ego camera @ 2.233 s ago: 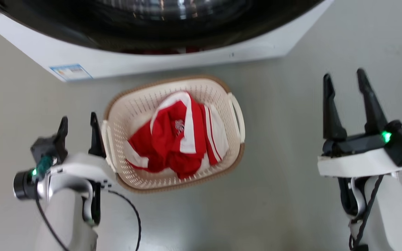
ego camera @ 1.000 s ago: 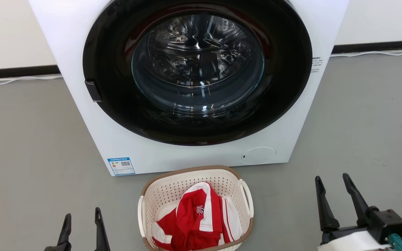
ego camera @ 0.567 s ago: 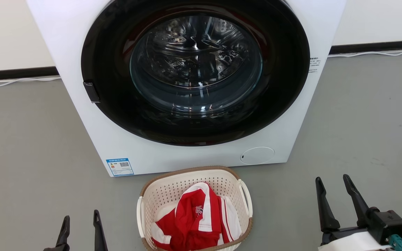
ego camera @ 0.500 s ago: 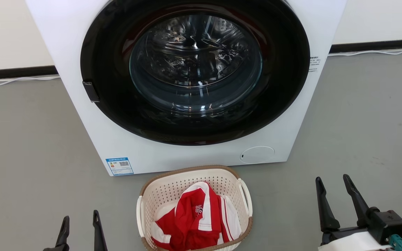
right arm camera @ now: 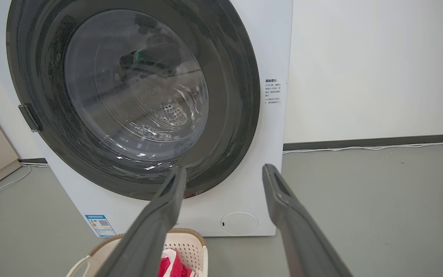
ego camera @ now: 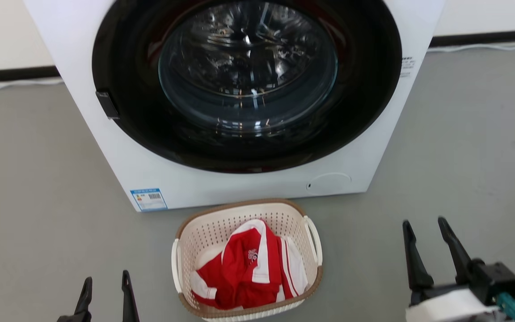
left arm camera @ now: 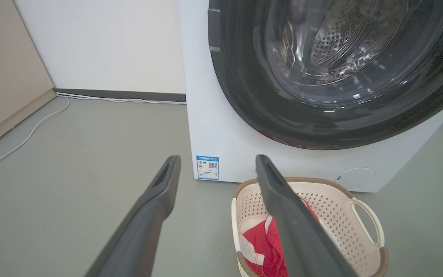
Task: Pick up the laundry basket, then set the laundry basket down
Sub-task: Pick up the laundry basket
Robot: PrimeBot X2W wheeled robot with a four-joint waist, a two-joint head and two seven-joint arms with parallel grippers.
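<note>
The laundry basket (ego camera: 215,228), cream with perforated walls, a brown rim and loop handles, stands on the grey floor just in front of the washer, holding a red and white garment (ego camera: 246,268). My left gripper (ego camera: 105,282) is open at the lower left, well clear of the basket's left handle. Off to the basket's right, my right gripper (ego camera: 424,226) is open and holds nothing. In the left wrist view the basket (left arm camera: 340,207) lies behind and to the right of my right-hand finger (left arm camera: 294,223). The right wrist view catches the basket's (right arm camera: 190,240) far rim beneath my open gripper (right arm camera: 223,171).
A white front-loading washer (ego camera: 221,188) with a dark round glass door (ego camera: 246,67), which is shut, stands right behind the basket. A white cable (left arm camera: 25,134) runs along the wall's dark skirting. Grey floor (ego camera: 463,143) stretches on both sides of the washer.
The head camera tipped up from the basket to take in the washer, then dipped slightly. The basket has stayed in place; both grippers stayed open.
</note>
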